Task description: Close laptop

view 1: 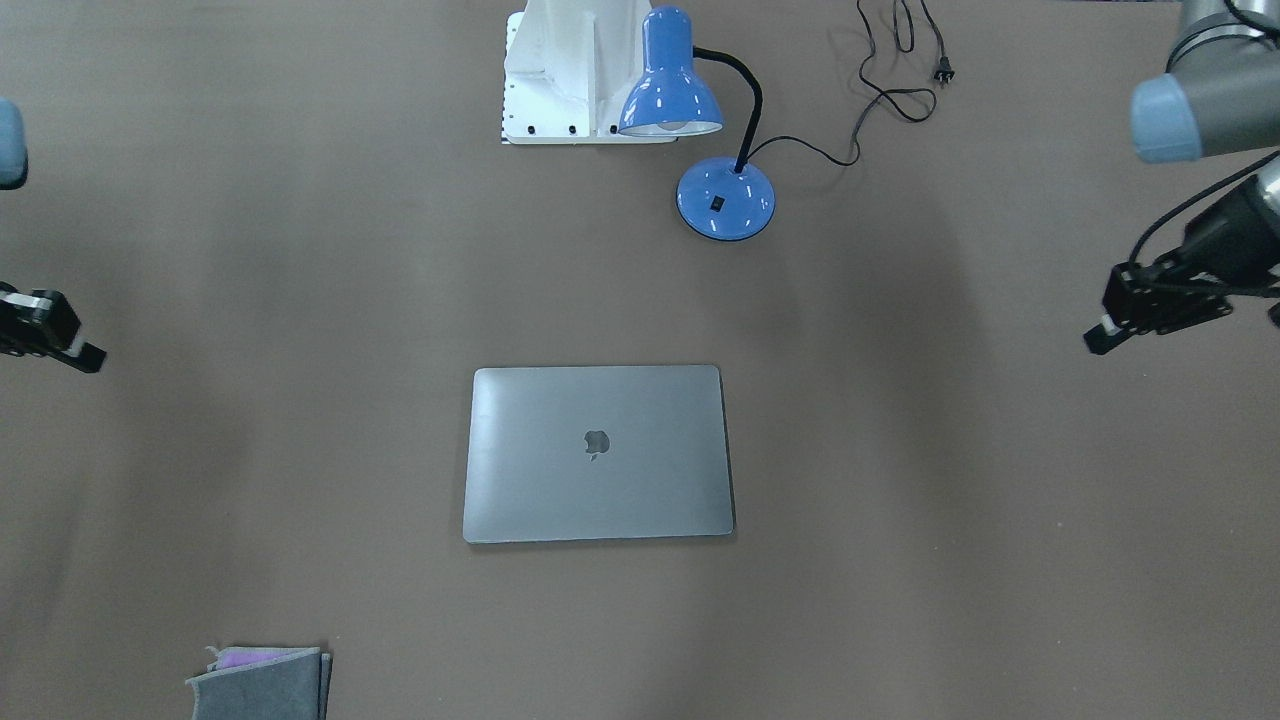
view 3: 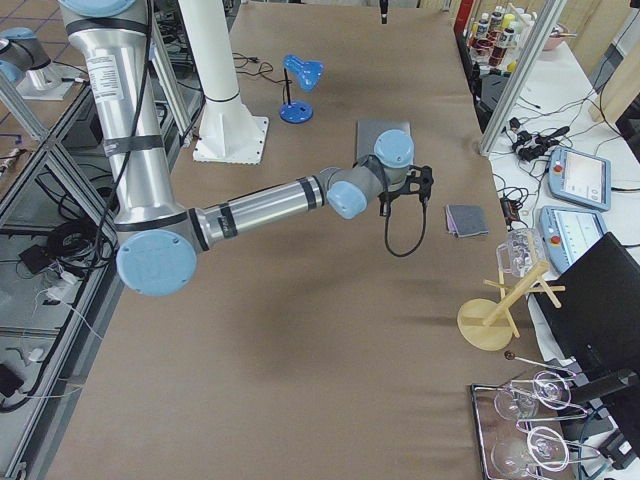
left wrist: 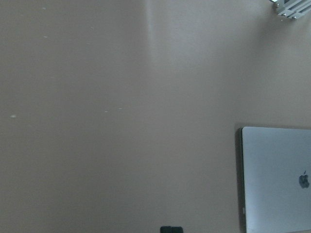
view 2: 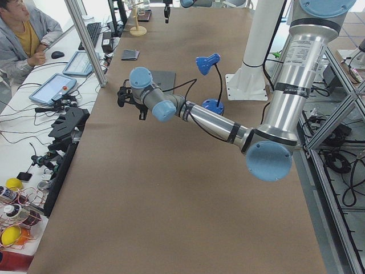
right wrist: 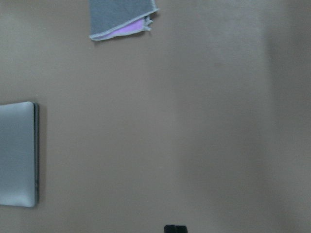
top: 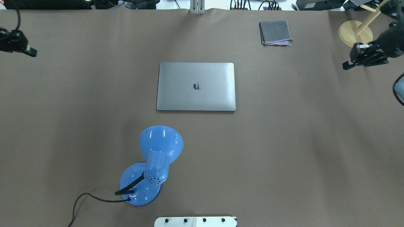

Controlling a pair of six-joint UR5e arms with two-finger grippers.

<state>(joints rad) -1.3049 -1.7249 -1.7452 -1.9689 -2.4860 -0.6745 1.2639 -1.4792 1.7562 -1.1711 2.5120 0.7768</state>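
The laptop [top: 196, 86] lies flat in the middle of the brown table with its grey lid down and the apple logo facing up; it also shows in the front view [view 1: 598, 453]. Its edge shows in the left wrist view [left wrist: 277, 179] and the right wrist view [right wrist: 17, 153]. My left gripper [top: 31, 52] hovers far to the laptop's left, fingers together and empty; the front view [view 1: 1097, 340] shows it too. My right gripper [top: 346, 66] hovers far to the laptop's right, fingers together and empty, and appears at the front view's left edge [view 1: 90, 358].
A blue desk lamp [top: 154, 164] with a black cord stands between the laptop and the robot's white base [top: 195, 221]. A folded grey cloth [top: 275, 32] lies at the far right. A wooden stand [top: 355, 31] sits at the far right corner.
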